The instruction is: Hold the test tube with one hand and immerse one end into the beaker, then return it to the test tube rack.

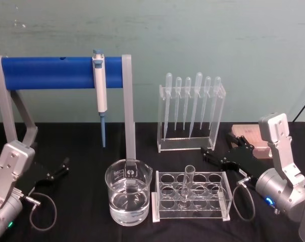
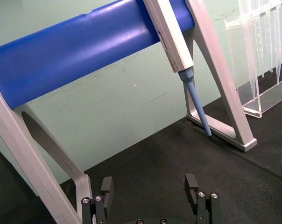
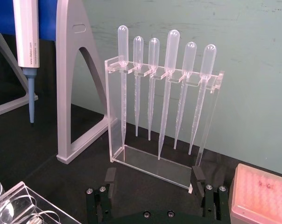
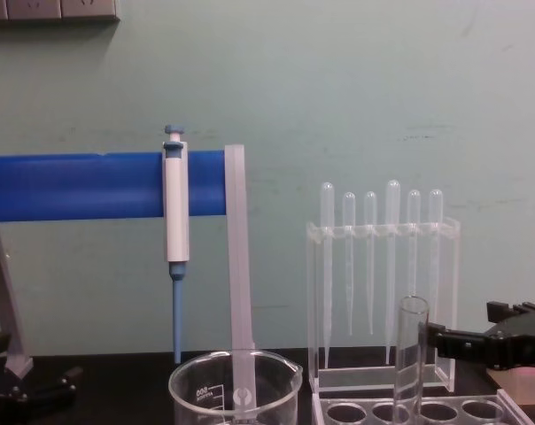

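Note:
The test tube (image 1: 187, 180) (image 4: 410, 359) stands upright in a clear rack with round holes (image 1: 216, 197), at the front middle of the black table. Left of the rack stands the beaker (image 1: 128, 194) (image 4: 235, 388), partly filled with clear liquid. My right gripper (image 1: 207, 155) (image 4: 443, 337) is open and holds nothing. It hovers just right of and behind the rack, a short way from the tube; in its wrist view the right gripper (image 3: 152, 176) shows its fingers wide apart. My left gripper (image 1: 62, 168) (image 2: 149, 184) hovers low at the left, open with nothing between its fingers.
A stand with a blue bar (image 1: 59, 73) carries a white-and-blue pipettor (image 1: 100, 91) behind the beaker. A clear holder with several bulb-topped pipettes (image 1: 192, 113) stands at the back. A pink tip box (image 1: 250, 137) lies at the right, behind my right arm.

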### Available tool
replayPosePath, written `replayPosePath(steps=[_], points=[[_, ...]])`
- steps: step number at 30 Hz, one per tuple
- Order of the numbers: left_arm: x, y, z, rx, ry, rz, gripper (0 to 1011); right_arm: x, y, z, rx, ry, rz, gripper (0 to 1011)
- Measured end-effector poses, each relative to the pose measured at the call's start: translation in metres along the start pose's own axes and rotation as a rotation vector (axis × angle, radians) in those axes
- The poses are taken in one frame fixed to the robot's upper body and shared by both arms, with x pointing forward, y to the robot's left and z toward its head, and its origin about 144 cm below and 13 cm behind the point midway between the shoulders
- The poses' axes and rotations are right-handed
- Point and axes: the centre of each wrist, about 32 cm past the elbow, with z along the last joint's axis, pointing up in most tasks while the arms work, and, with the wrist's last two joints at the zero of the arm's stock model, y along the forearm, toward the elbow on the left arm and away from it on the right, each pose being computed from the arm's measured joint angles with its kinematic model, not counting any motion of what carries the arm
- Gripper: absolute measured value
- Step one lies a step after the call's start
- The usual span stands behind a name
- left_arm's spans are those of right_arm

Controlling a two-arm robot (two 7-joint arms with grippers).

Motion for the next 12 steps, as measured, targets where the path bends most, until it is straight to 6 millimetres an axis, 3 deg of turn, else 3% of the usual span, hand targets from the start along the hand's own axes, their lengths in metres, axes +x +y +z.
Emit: replayPosePath(steps=[12], points=[[0.0000,0.0000,0.0000,0.000,0.000,0.000,1000,0.0000,0.0000,0.0000,0.000,0.000,0.000,1002]])
